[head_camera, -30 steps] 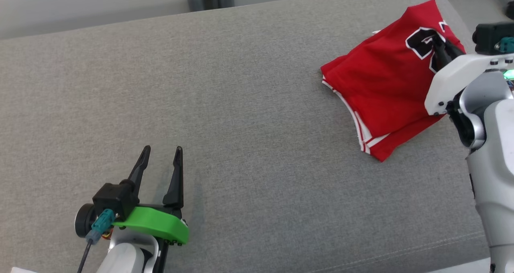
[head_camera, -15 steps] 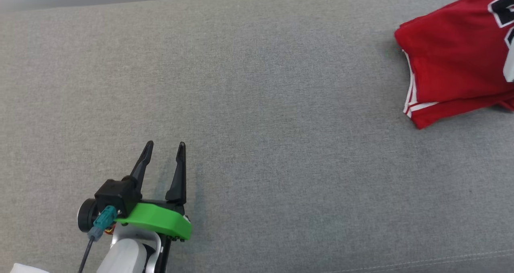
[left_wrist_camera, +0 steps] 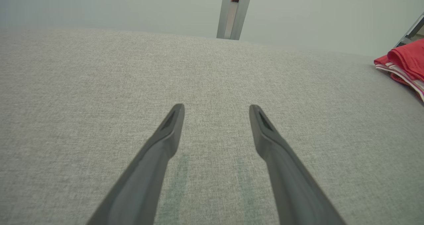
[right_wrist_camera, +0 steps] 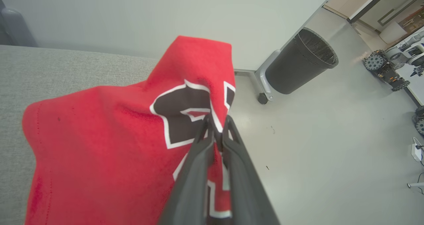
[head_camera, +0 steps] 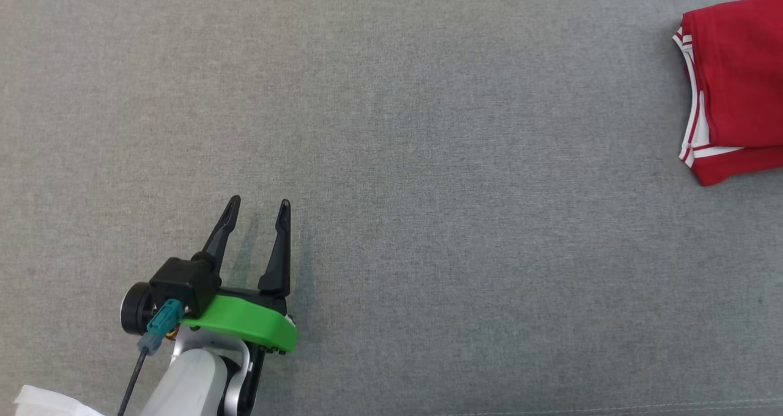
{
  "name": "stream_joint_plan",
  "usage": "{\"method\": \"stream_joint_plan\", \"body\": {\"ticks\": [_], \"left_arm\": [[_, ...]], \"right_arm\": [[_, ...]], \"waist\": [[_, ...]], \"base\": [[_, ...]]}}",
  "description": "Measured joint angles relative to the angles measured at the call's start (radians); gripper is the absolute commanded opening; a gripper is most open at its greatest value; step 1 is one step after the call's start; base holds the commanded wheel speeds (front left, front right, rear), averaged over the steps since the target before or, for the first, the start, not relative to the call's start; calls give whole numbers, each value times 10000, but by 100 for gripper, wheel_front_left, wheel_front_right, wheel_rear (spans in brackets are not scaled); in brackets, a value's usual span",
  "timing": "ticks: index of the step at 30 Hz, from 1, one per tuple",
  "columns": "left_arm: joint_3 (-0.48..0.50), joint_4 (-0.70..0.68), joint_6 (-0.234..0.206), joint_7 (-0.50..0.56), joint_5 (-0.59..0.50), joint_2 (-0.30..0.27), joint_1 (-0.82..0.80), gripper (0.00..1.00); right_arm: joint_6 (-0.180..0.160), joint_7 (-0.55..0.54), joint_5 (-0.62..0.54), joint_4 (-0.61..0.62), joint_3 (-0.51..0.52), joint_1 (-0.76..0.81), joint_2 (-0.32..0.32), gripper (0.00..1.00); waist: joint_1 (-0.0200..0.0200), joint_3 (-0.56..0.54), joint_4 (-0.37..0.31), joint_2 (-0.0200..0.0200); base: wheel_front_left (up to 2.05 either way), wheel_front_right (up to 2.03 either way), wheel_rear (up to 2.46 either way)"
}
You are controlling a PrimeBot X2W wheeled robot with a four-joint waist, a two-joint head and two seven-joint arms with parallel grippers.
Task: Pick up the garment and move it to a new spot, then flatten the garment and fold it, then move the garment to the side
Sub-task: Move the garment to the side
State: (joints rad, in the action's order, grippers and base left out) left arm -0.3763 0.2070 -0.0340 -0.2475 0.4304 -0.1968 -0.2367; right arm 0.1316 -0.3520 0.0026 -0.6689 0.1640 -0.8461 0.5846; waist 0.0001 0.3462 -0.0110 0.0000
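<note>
The garment is a folded red jersey with white trim and a black number. It lies at the right edge of the grey surface in the head view, and its edge shows at the right of the left wrist view. In the right wrist view my right gripper is shut on the garment, pinching the fabric by the black number near the surface's edge. My left gripper hovers open over bare grey fabric at the lower left, far from the garment; its fingers hold nothing.
The grey upholstered surface spreads wide between my left gripper and the garment. Beyond its far edge the right wrist view shows a pale floor with a black bin and small wheeled machines. A metal post stands behind the surface.
The head camera has swung left and down, so the garment now sits at the frame's right edge and the right arm has left the picture. My left gripper stays open in place.
</note>
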Motion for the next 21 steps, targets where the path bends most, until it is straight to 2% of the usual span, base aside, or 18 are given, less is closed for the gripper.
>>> {"method": "stream_joint_plan", "body": {"ticks": [1, 2, 3, 9, 13, 21], "left_arm": [[-23, -15, 0, 0, -4, -4, -24, 100], [-46, -29, 0, 2, -13, -4, -44, 100], [-71, -35, 0, 12, -17, -2, -62, 100], [-123, -67, -19, 86, -31, -31, -158, 100], [-105, -73, -61, 92, -31, -84, -161, 100], [17, -71, -121, 100, 71, -174, -165, 100]], "right_arm": [[0, 125, -123, -148, 136, -15, -46, 11], [0, 255, -259, -288, 270, -22, -86, 41], [-2, 383, -376, -403, 366, -26, -123, 100], [0, 1147, -1310, -974, 1187, -68, -558, 100], [-2, 1528, -1542, -1189, 1348, -145, -857, 100], [0, 2550, -1296, -1264, 468, -418, -1540, 100]], "waist": [[0, 72, 28, 0], [0, 138, 54, 0], [0, 186, 76, 0], [0, 345, 153, 0], [0, 259, 77, 0], [0, -160, -129, 0]], "base": [[0, 0, 0], [0, 0, 0], [0, 0, 0], [0, 0, 0], [0, 0, 0], [0, 0, 0]]}}
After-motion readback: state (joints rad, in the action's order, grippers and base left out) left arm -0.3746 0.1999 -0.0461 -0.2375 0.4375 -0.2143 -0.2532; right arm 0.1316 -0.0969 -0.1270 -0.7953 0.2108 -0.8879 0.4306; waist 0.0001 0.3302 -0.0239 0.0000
